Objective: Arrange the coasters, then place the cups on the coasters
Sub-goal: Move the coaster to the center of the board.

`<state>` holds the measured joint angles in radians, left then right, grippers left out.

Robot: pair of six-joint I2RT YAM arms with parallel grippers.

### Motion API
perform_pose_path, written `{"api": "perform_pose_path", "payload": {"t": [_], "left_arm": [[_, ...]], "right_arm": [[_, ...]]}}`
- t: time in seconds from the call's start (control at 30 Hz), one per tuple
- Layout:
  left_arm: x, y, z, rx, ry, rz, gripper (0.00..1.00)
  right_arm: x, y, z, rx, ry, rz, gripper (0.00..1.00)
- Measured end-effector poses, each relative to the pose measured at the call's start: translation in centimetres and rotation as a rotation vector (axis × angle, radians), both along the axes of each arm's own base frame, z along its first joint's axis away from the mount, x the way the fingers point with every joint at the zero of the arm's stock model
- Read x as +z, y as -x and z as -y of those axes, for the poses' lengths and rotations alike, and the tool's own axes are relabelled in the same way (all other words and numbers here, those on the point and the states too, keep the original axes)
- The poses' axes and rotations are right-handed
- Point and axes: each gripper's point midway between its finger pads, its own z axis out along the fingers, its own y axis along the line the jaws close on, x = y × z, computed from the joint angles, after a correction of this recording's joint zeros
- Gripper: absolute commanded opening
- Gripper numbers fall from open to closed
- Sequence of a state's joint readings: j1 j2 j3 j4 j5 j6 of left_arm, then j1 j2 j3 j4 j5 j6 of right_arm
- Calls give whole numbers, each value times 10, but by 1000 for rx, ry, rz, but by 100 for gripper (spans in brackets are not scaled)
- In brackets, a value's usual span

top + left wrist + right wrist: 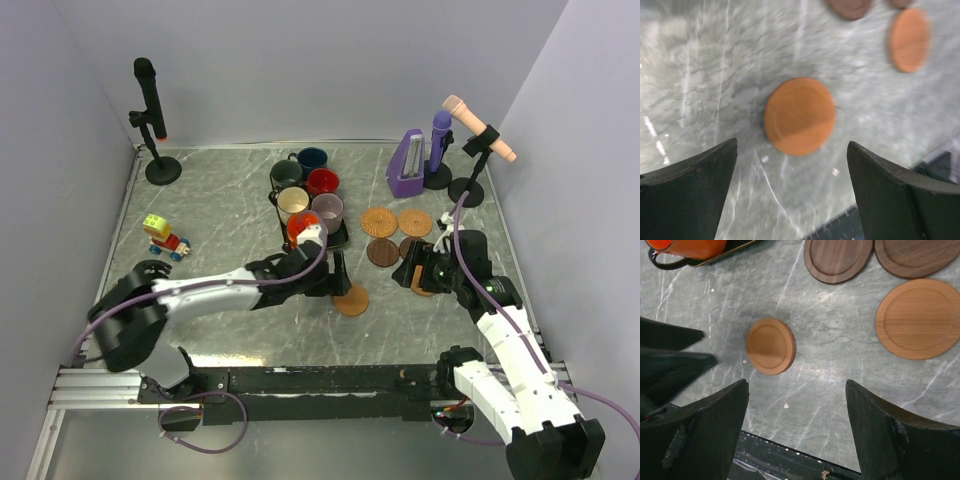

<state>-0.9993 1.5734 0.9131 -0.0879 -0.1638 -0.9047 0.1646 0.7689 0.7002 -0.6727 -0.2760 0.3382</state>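
Hovering spread wide above the lone tan coaster (799, 115), the left hand (792, 145) could clash with the right hand (796, 385), also spread, nearby.

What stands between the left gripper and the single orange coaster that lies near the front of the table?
Nothing visible. The left gripper is open close above the orange coaster, which lies flat on the table; the other coasters lie apart from it.

Marble table (230, 200): coasters (378, 221), tray (339, 238), toy (165, 237)
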Motion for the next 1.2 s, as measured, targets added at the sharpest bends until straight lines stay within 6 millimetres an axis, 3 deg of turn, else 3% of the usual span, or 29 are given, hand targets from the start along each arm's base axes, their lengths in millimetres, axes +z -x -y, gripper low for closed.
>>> {"api": "perform_pose_path", "payload": {"t": [0.2,0.3,0.43,0.57,0.67,0.77,0.97,1.2], "left_arm": [[87,6,-19,-83,89,182,96],[133,-1,-46,-93,117,283,97],[190,-58,-108,45,102,399,97],[224,-108,-173,196,43,482,97],[228,-126,-208,258,2,506,97],[215,-137,-239,321,-82,523,97],[161,-121,-263,350,-200,506,97],[172,-121,-279,412,-247,566,97]], "right_arm": [[-5,5,-14,53,22,-25,82],[-5,8,-33,130,75,-32,79],[-3,8,-61,204,146,-36,75],[-16,13,-94,289,231,-62,75],[-31,20,-114,344,315,-90,71],[-42,20,-138,393,396,-100,64],[-69,14,-173,444,535,-117,55],[-109,18,-170,455,656,-189,50]]}}
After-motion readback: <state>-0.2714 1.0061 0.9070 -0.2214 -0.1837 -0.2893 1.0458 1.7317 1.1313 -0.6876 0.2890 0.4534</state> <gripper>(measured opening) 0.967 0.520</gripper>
